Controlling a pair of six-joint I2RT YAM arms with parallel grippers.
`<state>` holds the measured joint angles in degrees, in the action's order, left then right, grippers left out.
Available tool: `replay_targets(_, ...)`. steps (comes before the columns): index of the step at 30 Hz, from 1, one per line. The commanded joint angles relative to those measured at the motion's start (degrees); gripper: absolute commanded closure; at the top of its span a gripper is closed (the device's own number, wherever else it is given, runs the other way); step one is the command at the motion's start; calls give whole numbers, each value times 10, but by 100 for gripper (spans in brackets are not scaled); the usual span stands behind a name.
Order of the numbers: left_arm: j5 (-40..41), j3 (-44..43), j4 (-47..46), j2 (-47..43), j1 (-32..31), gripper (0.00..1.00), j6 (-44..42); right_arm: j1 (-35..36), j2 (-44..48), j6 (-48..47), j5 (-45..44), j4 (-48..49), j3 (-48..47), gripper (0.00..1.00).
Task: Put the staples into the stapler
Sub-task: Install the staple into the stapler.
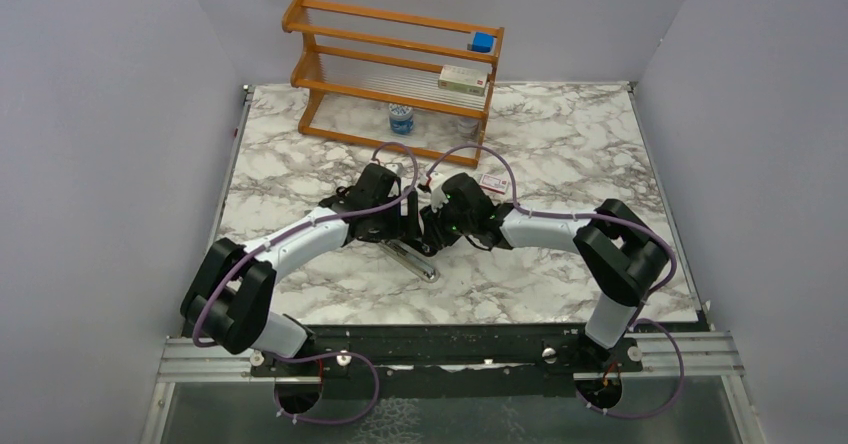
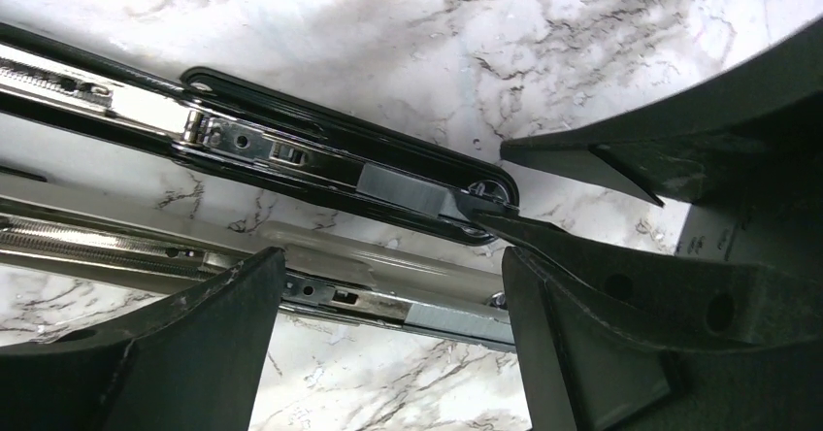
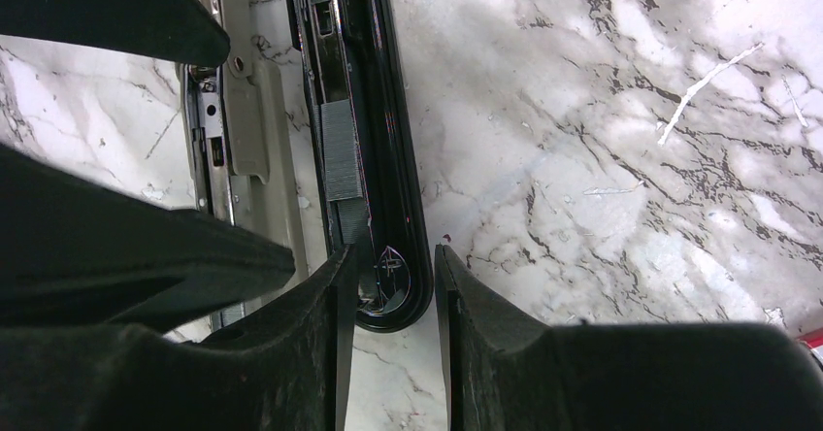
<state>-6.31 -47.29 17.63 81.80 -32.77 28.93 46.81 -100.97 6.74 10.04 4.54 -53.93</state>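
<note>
right claw (image 3: 393, 256): jaws part-way apart, pinching nothing. Tips straddle the rounded end of the black stapler. One fingertip (image 2: 485, 221) touches the end of the staple strip.
left claw (image 2: 393, 268): spread wide, nothing between the pads. Fingers stand either side above the pale stapler. Cannot tell whether they bear down on it.
stapler (image 1: 415, 260): mid-table (image 1: 560, 154), between the two wrists, swung open, a second, pale stapler lying beside it.
staples (image 3: 340, 151): one grey strip lying lengthwise in the silver channel of the black stapler, close to its rounded end. Cannot confirm it sits fully down between the channel walls.
step, as judged: strip is in the channel. Nudging it home and shutting the stapler look not yet done.
risk, strip: a push from the fingertip at a slant could ride the strip up over a channel wall, or snap it.
risk, stapler: nothing clamps the body, so a sideways shove could skid it on the smooth marble and spoil the alignment.
risk, closing: folding the stapler over a strip that is not seated would likely jam it.
risk, crowding: both claws work the same short stretch, so fingers could knock together.
nearby: red-and-white box (image 1: 493, 182) just beyond the right wrist. Wooden rack (image 1: 330, 59) at the far edge.
</note>
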Motion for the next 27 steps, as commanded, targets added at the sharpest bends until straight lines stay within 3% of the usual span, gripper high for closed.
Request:
replay_targets(1,38,3,-11,15,-6,16,16,0,0,0,-26,-24,20,63)
replay_targets(27,51,20,-72,-2,-10,21,46,0,-2,1,-27,-29,23,63)
